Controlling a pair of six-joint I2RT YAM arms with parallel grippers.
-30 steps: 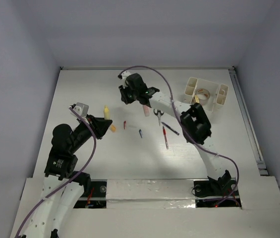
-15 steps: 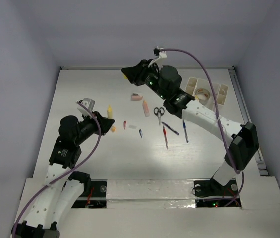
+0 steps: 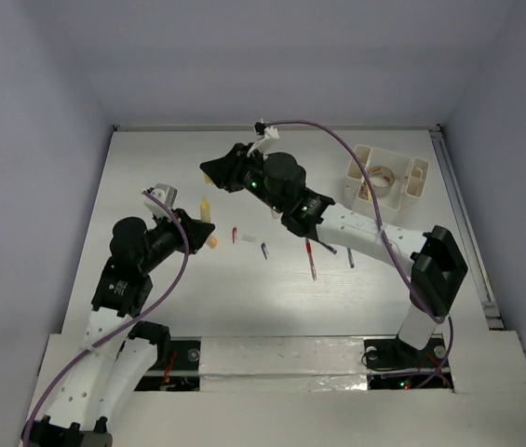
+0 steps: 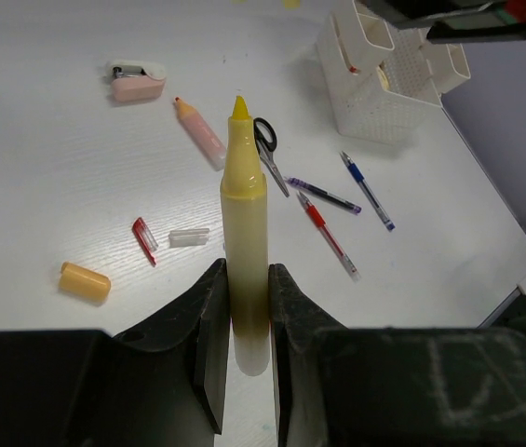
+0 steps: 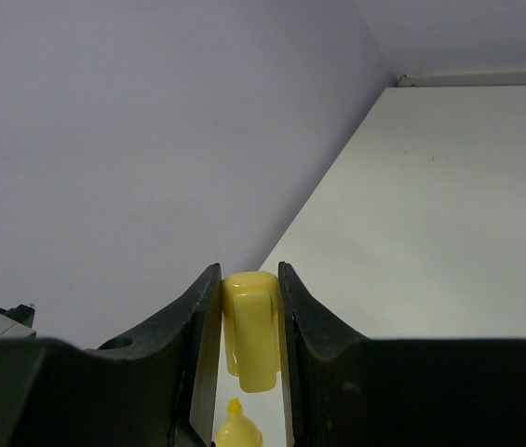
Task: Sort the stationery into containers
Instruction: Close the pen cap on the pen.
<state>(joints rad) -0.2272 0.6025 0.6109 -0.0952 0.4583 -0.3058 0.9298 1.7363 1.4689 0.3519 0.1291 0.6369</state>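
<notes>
My left gripper (image 4: 246, 270) is shut on an uncapped yellow marker (image 4: 246, 251) and holds it tip-up above the table; it also shows in the top view (image 3: 205, 209). My right gripper (image 5: 249, 272) is shut on a yellow cap (image 5: 249, 331), which hangs just above the marker's tip (image 5: 236, 430). In the top view the right gripper (image 3: 210, 172) is just beyond the left gripper (image 3: 192, 233). The cream-white organizer (image 3: 410, 182) stands at the back right with a tape roll (image 3: 381, 175) in it.
On the table lie a pink stapler-like block (image 4: 136, 82), a pink marker (image 4: 202, 135), scissors (image 4: 267, 149), a purple pen (image 4: 323, 196), a blue pen (image 4: 367, 191), a red pen (image 4: 328, 235), a red cap (image 4: 144, 240), a white cap (image 4: 189, 237) and an orange cap (image 4: 86, 281).
My right arm has swung left and up from the middle of the table, bringing the yellow cap over the marker's tip. My left gripper sank slightly with the marker, then held still.
</notes>
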